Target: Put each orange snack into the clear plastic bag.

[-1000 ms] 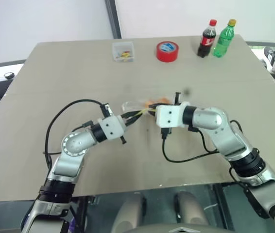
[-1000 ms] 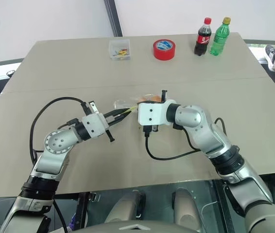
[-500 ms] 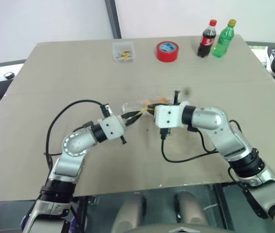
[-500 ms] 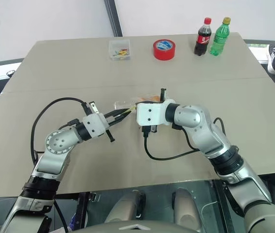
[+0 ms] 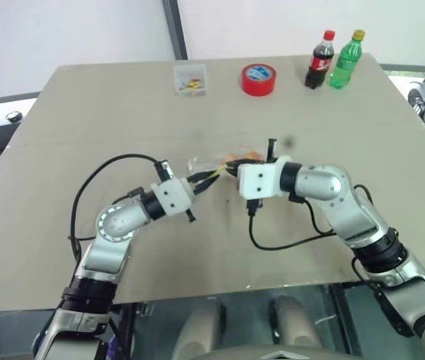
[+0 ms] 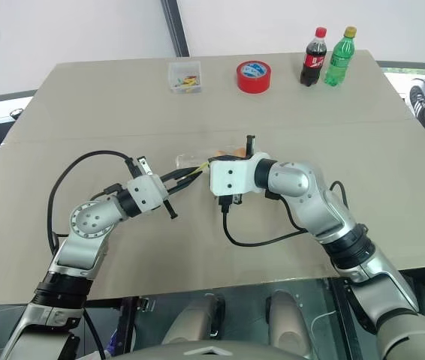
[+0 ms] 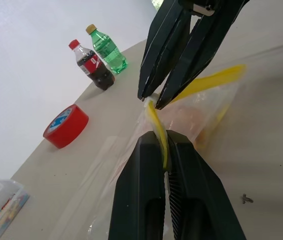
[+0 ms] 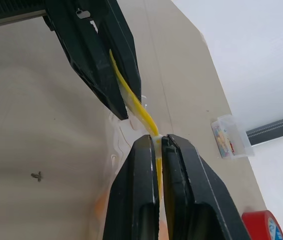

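Mid-table, the clear plastic bag (image 5: pixel 224 161) lies with its seal strip held up between both arms, orange snacks (image 7: pixel 194 117) showing through its film. The left gripper (image 7: pixel 162 150) and right gripper (image 8: pixel 157 142) are each clamped on the yellow seal strip (image 7: pixel 209 80), close together. The step looks like opening the bag; next would likely be pulling the strip apart without tearing it.

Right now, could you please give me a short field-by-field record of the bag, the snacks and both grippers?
clear plastic bag: resting on the table, its yellow seal strip lifted
left gripper: shut on the strip
right gripper: shut on the strip, close beside the left
orange snacks: orange shows inside the bag; count unclear
table back edge: red tape roll, two bottles, small clear box
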